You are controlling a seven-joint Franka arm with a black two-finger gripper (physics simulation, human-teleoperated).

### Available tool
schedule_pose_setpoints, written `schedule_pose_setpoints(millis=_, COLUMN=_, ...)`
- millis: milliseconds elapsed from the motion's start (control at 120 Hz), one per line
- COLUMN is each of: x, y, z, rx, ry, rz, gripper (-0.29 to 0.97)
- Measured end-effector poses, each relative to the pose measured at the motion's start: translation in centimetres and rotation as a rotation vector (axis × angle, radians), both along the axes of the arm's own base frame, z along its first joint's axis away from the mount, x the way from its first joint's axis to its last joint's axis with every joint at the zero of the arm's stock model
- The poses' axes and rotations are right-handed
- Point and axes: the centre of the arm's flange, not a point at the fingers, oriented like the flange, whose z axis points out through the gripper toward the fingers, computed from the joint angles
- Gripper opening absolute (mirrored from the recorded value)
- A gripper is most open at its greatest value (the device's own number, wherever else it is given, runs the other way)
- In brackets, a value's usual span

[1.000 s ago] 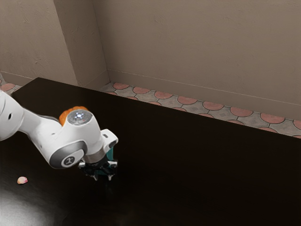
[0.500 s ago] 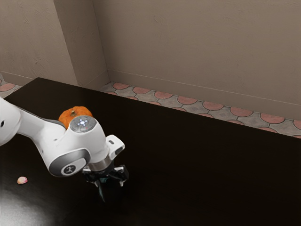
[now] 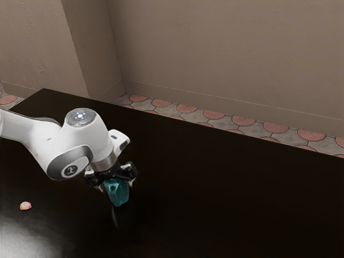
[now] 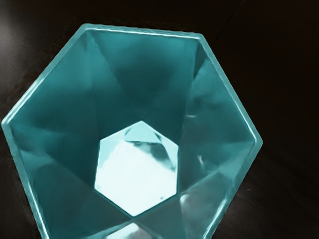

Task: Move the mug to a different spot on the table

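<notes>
The black gripper (image 3: 114, 181) is clamped on a glossy teal mug (image 3: 117, 193), faceted and hexagonal-rimmed, which hangs just beneath the hand above the dark polished table (image 3: 226, 183).

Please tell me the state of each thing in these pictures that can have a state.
gripper, shut on the mug.
mug, held under the hand, empty inside, and it seems to hang just clear of the table.
small pink piece, lying loose on the table, apart from the arm and the mug.
</notes>
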Motion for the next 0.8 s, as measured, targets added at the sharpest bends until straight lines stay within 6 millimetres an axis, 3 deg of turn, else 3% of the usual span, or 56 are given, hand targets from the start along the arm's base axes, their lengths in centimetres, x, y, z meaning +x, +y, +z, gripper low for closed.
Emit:
schedule_pose_setpoints(millis=125, x=0.1, y=2.3, z=1.5, rx=-0.010, ry=-0.020, rz=0.065, gripper=0.68)
schedule_pose_setpoints(millis=233, x=0.1, y=1.3, z=3.7, rx=-0.010, ry=-0.047, rz=0.054, gripper=0.68)
schedule_pose_setpoints(millis=317, x=1.4, y=1.2, z=6.9, rx=0.000, ry=-0.070, rz=0.063, gripper=0.68)
schedule_pose_setpoints(millis=400, x=3.6, y=1.2, z=11.4, rx=0.011, ry=-0.084, rz=0.082, gripper=0.68)
schedule_pose_setpoints(millis=492, x=7.7, y=1.1, z=18.0, rx=0.015, ry=-0.094, rz=0.103, gripper=0.68)
schedule_pose_setpoints(millis=625, x=11.6, y=1.0, z=24.7, rx=0.029, ry=-0.058, rz=0.060, gripper=0.68)
schedule_pose_setpoints(millis=675, x=12.2, y=1.0, z=26.0, rx=0.039, ry=-0.031, rz=0.027, gripper=0.68)
schedule_pose_setpoints(millis=800, x=12.7, y=1.3, z=26.8, rx=0.067, ry=0.047, rz=-0.068, gripper=0.68)
